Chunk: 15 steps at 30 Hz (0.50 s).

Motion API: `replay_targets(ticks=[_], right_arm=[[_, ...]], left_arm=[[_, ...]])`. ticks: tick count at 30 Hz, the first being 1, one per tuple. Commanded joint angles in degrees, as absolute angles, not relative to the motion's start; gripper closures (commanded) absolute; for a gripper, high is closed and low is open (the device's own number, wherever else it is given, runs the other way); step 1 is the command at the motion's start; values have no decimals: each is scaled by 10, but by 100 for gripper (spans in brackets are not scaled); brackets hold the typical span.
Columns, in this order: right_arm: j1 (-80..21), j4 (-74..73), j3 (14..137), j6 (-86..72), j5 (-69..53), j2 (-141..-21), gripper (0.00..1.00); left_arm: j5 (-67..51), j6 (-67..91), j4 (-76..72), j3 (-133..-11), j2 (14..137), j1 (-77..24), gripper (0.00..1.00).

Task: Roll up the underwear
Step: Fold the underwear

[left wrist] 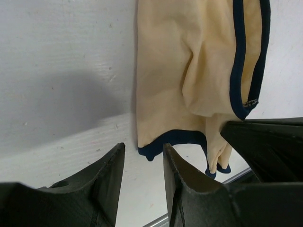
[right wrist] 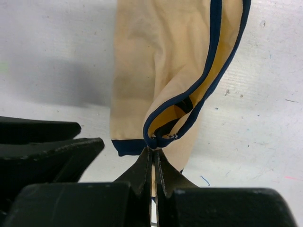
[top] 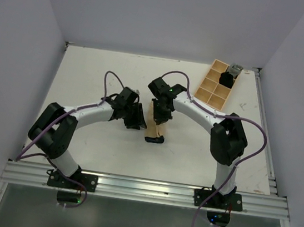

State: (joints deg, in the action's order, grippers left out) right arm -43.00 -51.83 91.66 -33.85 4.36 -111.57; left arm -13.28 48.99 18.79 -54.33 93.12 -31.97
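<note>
- LEFT: The left gripper (left wrist: pixel 143 150) stands roughly half open with nothing between its fingers, its tips just beside the hem that crosses the lower middle of the left wrist view. It would probably serve best by pressing that flat hem down so the cloth cannot slide. The arm bends in from the lower left of the overhead frame, with its wrist tipped down toward the centre.
- CENTRE: The underwear (top: pixel 156 128) lies as a narrow folded strip on the white table (top: pixel 107 74), mid-frame between the two grippers. Dark trim runs along its right side.
- RIGHT: The right gripper (right wrist: pixel 153 153) is clamped tight on the looped tip of the trim. A good roll likely needs this pinched end turned over snugly and straight along the strip, since a slack first turn could spring open. The arm arches in from the lower right, forearm reaching to the centre and wrist pitched down.
</note>
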Motion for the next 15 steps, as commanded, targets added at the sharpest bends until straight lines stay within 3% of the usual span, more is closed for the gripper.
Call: replay_targets(ticks=[1, 15], right_arm=[[-428, -525, 943, -358, 39, -1129, 100], [-429, -515, 950, -390, 36, -1138, 100]], left_arm=[[-146, 510, 149, -533, 918, -337, 59], [-117, 525, 165, -492, 911, -367, 60]])
